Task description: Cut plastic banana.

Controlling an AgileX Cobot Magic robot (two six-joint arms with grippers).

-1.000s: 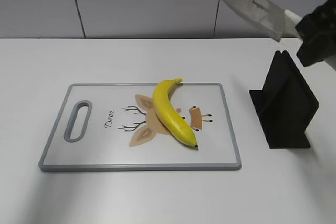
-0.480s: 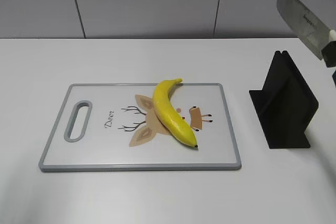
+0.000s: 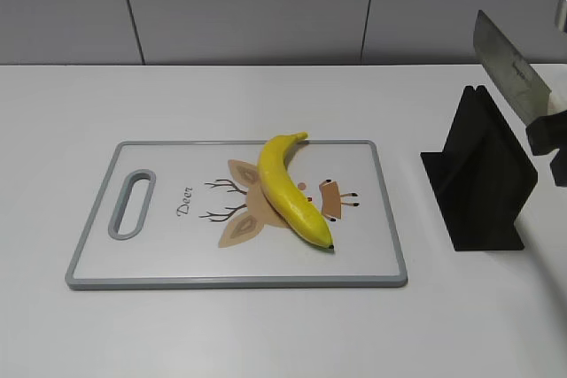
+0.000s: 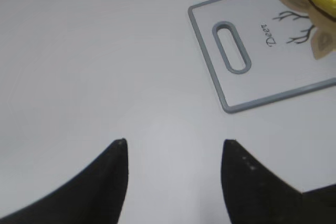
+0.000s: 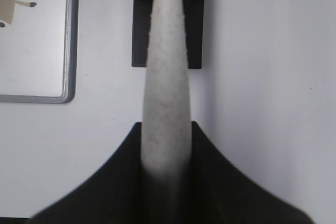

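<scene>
The right gripper [image 5: 165, 156] has its jaws pinching the pale handle of the knife [image 3: 507, 66], blade raised above the black knife stand [image 3: 478, 174] at about three o'clock of the cutting board [image 3: 106, 267]; the left gripper [image 4: 173, 153] hangs over bare tabletop [image 3: 266, 334] with jaws spread and nothing between them. The plastic banana [image 3: 288, 188] lies near the board's middle, stem toward twelve o'clock, dark tip toward five. It looks light, stiff and glossy, so likely to skid or roll under the blade; pinning it near the stem end would steady it
</scene>
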